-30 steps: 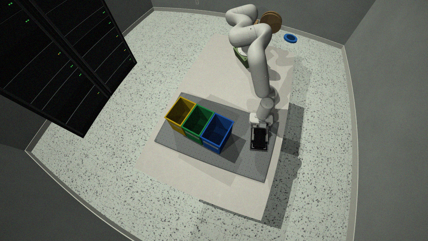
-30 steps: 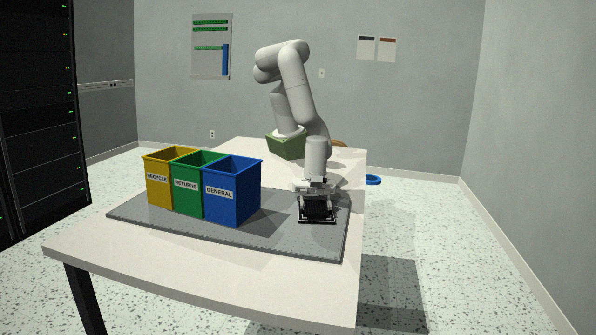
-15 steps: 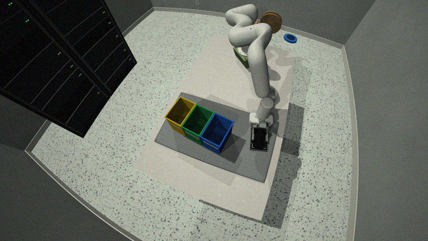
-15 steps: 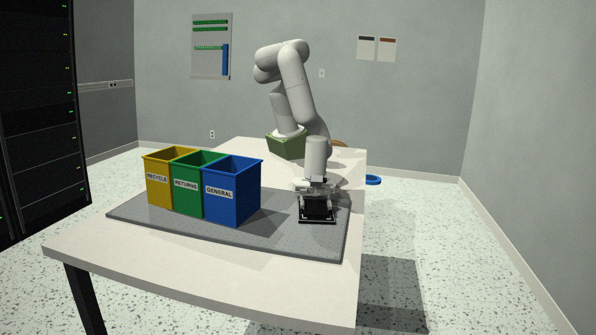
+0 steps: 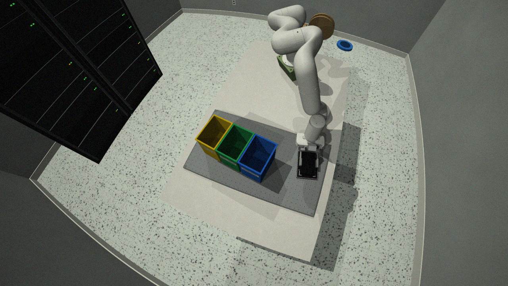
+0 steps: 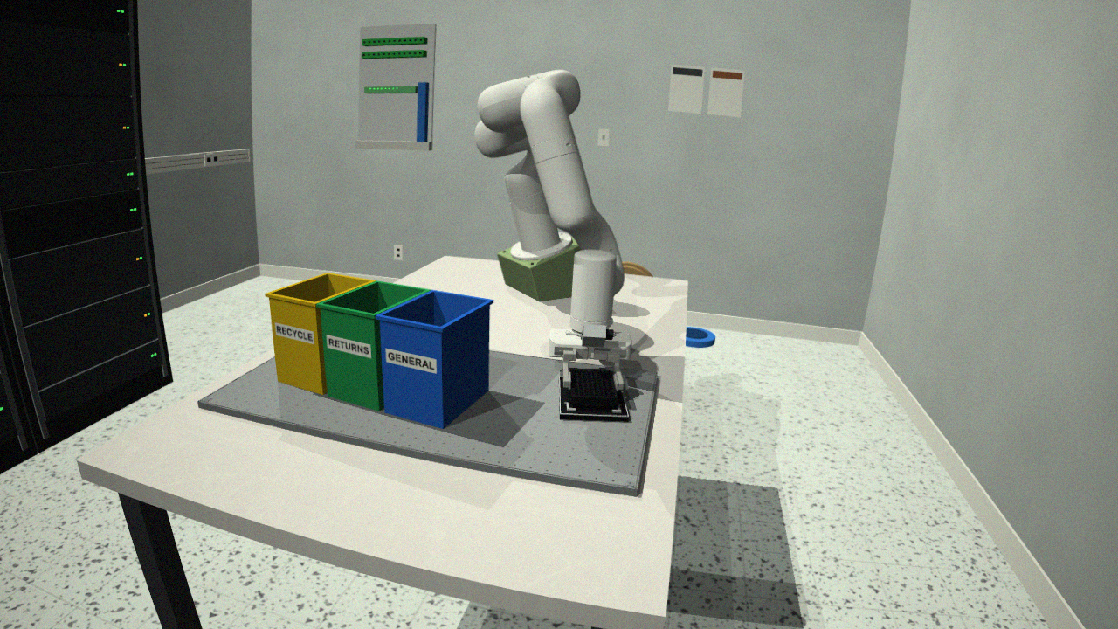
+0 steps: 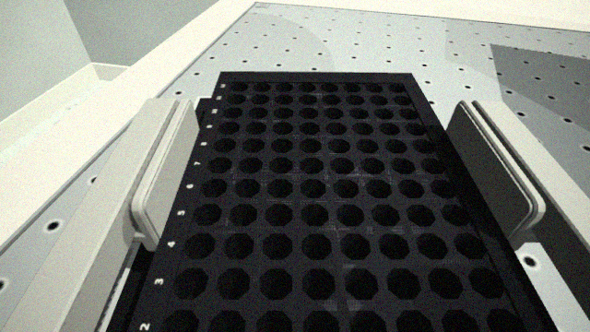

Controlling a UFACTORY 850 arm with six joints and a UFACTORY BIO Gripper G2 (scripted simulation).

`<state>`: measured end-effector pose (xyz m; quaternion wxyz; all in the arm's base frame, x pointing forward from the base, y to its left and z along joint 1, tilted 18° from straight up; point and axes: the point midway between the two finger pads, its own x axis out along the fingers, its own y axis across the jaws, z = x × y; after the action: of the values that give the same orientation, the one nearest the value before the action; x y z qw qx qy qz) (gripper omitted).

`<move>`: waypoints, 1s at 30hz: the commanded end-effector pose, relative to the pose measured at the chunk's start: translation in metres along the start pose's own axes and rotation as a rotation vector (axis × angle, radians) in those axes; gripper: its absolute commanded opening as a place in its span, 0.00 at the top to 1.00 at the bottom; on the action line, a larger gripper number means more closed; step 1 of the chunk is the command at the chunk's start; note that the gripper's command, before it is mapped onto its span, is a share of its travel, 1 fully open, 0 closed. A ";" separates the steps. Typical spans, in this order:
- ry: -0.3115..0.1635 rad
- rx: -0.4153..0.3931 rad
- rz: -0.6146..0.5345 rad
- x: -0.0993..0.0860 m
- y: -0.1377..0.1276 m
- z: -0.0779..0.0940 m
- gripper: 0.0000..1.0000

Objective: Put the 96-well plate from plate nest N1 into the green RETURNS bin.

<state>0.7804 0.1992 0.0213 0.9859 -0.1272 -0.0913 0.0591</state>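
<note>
Nearest the camera, the front edge of the pale worktop (image 5: 255, 85) (image 6: 469, 539) (image 7: 184, 51) is running beneath a line of upright bins and a gripped plate.
Toward the left edge, the yellow RECYCLE bin (image 5: 208, 151) (image 6: 298, 359) is standing on the grey perforated board (image 5: 202, 161) (image 6: 327, 422) (image 7: 286, 51); the green RETURNS bin (image 5: 229, 163) (image 6: 349, 375) is standing just beside it, then the blue GENERAL bin (image 5: 250, 174) (image 6: 411, 390), closer to the front edge. Near the right edge, back from the front right corner, the black 96-well plate (image 5: 308, 164) (image 6: 592, 390) (image 7: 313, 203) is lying flat at its nest (image 5: 307, 177) (image 6: 594, 418) (image 7: 140, 261), outside the bins, while the gripper (image 5: 308, 159) (image 6: 593, 381) (image 7: 323, 180) is reaching down from above and holding the plate by its long sides, pads pressing against both.

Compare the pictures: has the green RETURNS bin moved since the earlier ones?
No; the green RETURNS bin stands on the same spot of the gray perforated board.
</note>
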 end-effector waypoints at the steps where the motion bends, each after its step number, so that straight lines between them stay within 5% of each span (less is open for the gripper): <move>1: -0.002 0.001 0.000 0.001 0.000 0.004 1.00; 30: -0.002 0.001 0.000 0.001 0.000 0.023 1.00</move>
<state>0.7772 0.2032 0.0372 0.9859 -0.1272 -0.0913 0.0591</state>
